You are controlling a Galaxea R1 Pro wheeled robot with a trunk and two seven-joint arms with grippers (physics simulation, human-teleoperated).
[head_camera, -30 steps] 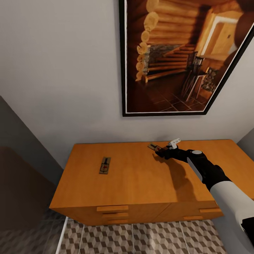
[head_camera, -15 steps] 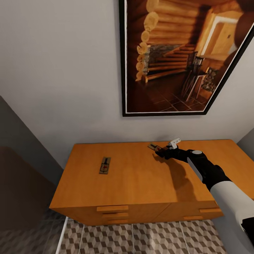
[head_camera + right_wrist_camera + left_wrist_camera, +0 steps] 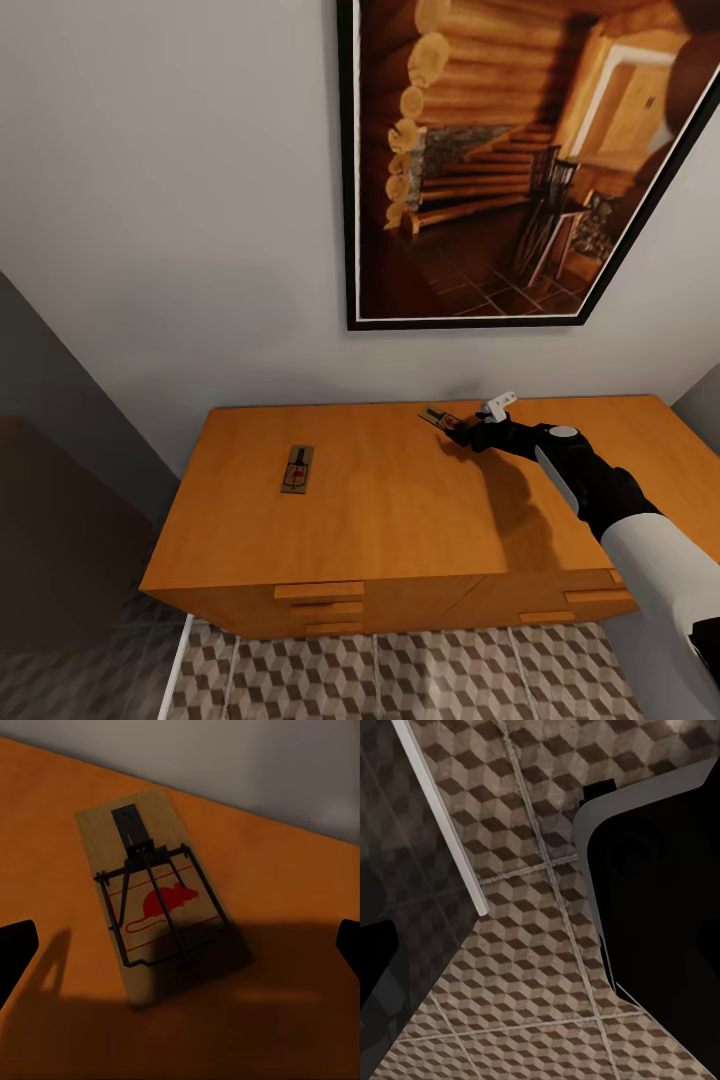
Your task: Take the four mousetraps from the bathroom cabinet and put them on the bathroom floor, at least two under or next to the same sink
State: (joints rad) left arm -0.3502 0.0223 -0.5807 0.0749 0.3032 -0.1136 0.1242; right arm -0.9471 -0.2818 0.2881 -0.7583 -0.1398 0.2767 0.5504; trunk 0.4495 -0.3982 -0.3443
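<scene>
1. We're facing a grey wall with a big framed cabin picture (image 3: 520, 160) above the cabinet (image 3: 400, 500), cube-patterned bathroom floor (image 3: 400, 680) below.
2. One mousetrap (image 3: 297, 469) lies flat near the cabinet top's left edge.
3. Another mousetrap (image 3: 154, 896) sits by the back edge, right of middle.
4. Our right pincer (image 3: 468, 428) hangs just over it, spread wide, holding nothing.
5. Left pincer: can't tell, its camera looks at floor tiles.

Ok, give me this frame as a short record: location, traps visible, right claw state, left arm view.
location: at the cabinet, below a framed picture
traps visible: two on the cabinet top, left mousetrap and right mousetrap
right claw: open, fingertips either side of the right mousetrap, not yet closed
left wrist view: bathroom floor
</scene>
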